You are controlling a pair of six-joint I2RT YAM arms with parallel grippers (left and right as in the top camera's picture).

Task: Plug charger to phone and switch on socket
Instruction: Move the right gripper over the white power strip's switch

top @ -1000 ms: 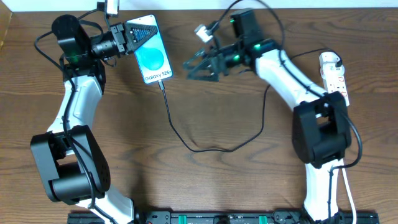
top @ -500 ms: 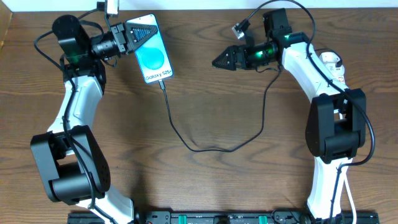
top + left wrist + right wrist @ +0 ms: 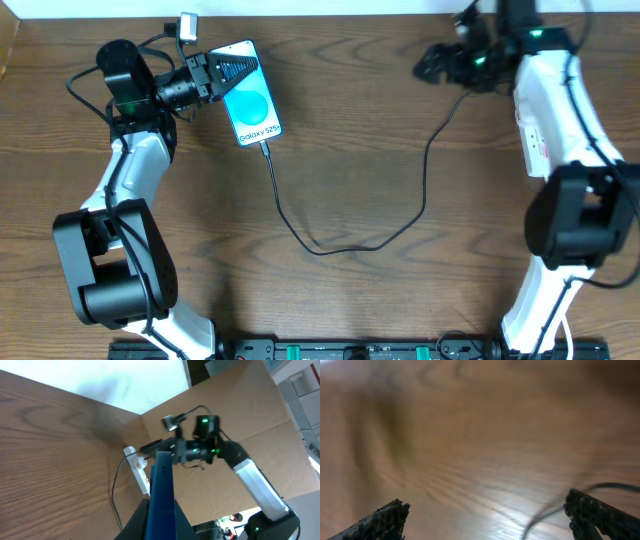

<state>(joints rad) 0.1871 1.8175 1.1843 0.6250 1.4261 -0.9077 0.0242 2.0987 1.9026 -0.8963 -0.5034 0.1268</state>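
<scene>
Phone (image 3: 250, 95) is left of the desk's centre overhead, its top end clamped in the left hand (image 3: 238, 70) and the charger (image 3: 300, 225) cable seated in its lower port, so plugging looks done; the right hand (image 3: 425, 68), fingers apart, hovers left of the socket (image 3: 525, 140). From the left wrist, the phone shows edge-on between the fingers, with the socket beyond. From the right wrist, spread fingers hang over blurred wood, so next that hand must reach the socket's switch.

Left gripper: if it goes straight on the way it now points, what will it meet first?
The left gripper is shut on the phone. Beyond it the way looks free until the open right gripper, straight ahead in the left wrist view. Heights are unclear, so it might pass.
</scene>
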